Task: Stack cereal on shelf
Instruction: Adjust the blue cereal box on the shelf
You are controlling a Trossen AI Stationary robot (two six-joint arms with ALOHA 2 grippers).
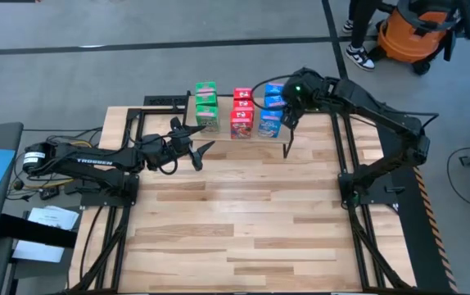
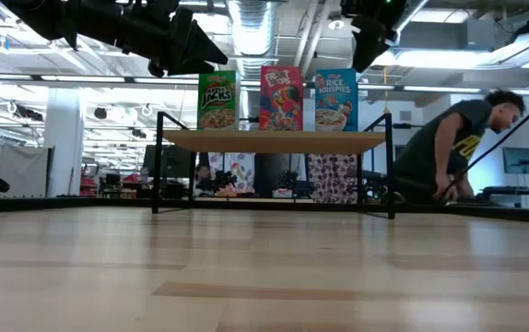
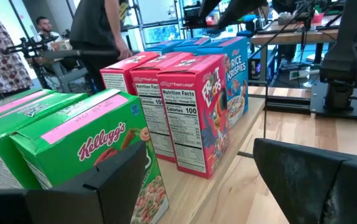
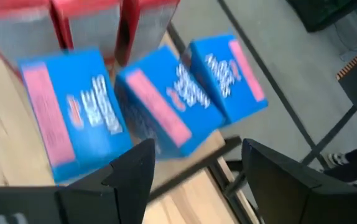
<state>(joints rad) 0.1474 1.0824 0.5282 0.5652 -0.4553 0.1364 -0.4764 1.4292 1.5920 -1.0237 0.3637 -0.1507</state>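
I see green [image 1: 206, 106], red [image 1: 242, 112], blue cereal boxes [image 1: 273, 109] upright in rows on shelf [image 2: 274, 140]. Left end effector [image 1: 192, 143] wide, empty, beside green row. Right end effector [image 1: 287, 123] wide, empty, over blue.

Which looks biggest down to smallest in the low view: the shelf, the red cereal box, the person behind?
1. Shelf, widest across.
2. Person, but farther back, so true size is unsure.
3. Red cereal box.
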